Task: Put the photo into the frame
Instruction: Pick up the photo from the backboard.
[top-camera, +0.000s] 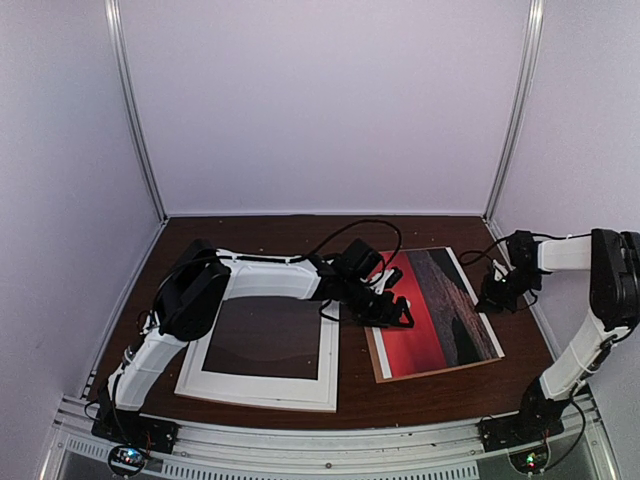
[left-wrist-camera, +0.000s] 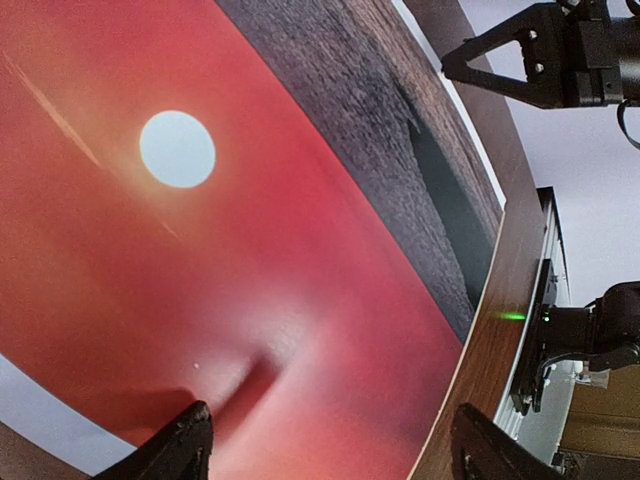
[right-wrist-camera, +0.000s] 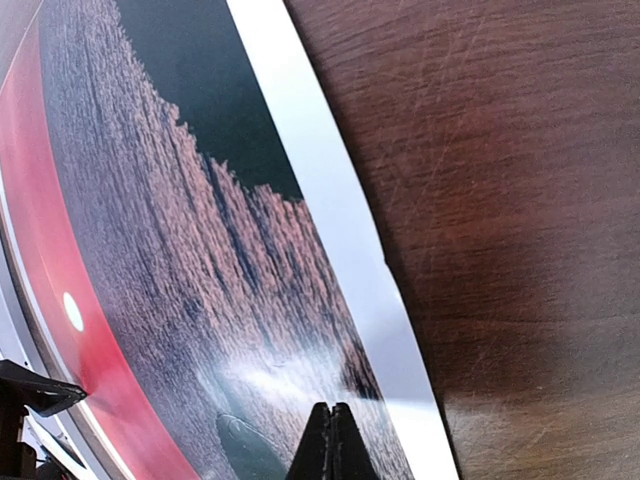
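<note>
White frame (top-camera: 260, 388) near left, red photo (top-camera: 430, 325) beside it
On an outstretched arm, the left tool (top-camera: 390, 312) hangs spread over the photo's left edge; the right tool (top-camera: 495, 298), arm bent inward, is pressed together at its right edge.

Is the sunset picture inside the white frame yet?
No, it's still out. The photo lies flat on the table, to the right of the frame and apart from it.
</note>
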